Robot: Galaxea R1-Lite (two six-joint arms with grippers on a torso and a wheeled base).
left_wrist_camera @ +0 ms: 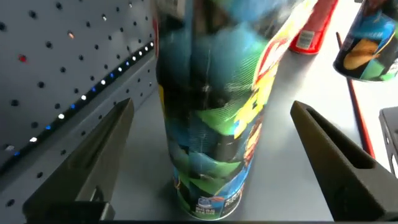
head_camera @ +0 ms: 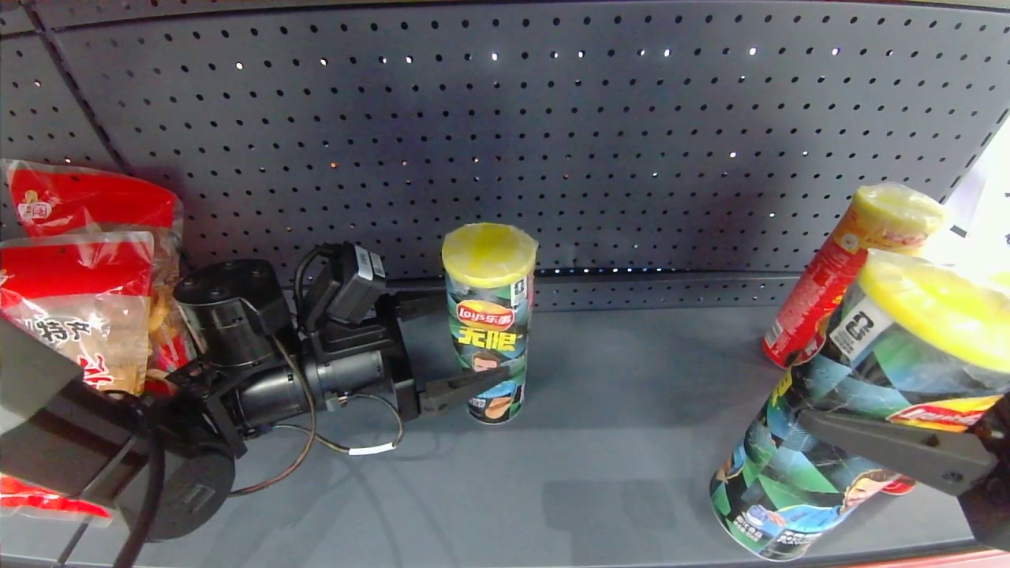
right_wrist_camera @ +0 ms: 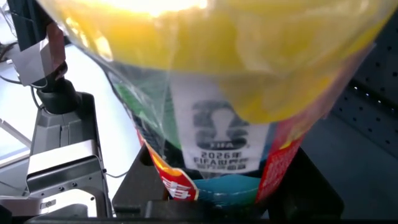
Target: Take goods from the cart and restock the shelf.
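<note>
Left end effector [head_camera: 473, 335] lies low on the shelf [head_camera: 631, 410] in the left half of the frame, just right of the red bags [head_camera: 79, 268]. Its jaws are wide open and straddle the standing can [head_camera: 489, 331], one finger behind and one in front. The left wrist view shows a gap on both sides, so it grips nothing. This can stands upright near the centre with its yellow lid on, close to the pegboard [head_camera: 552, 142].

Further right, the red can [head_camera: 821, 292] stands at the back of the shelf. In the lower right corner, the right end effector [head_camera: 868, 426] is clamped on the held can [head_camera: 789, 481]. It is tilted, base towards the shelf's front edge. Whether the base touches the shelf I cannot tell.

The standing can looks not quite placed, so the left arm's job is probably to grip and shift it. It should close both fingers on the can evenly, taking up both gaps, because a brush from either finger could topple a tall, narrow can. The held can should then be brought upright before it is lowered, and set in the open stretch between the standing can and the red can, clear of both.

The shelf is flat, smooth grey metal, likely slippery under a can's base. The pegboard is dark and perforated, with light showing through some holes. At the upper right edge there is a bright white patch, too vague to name.
</note>
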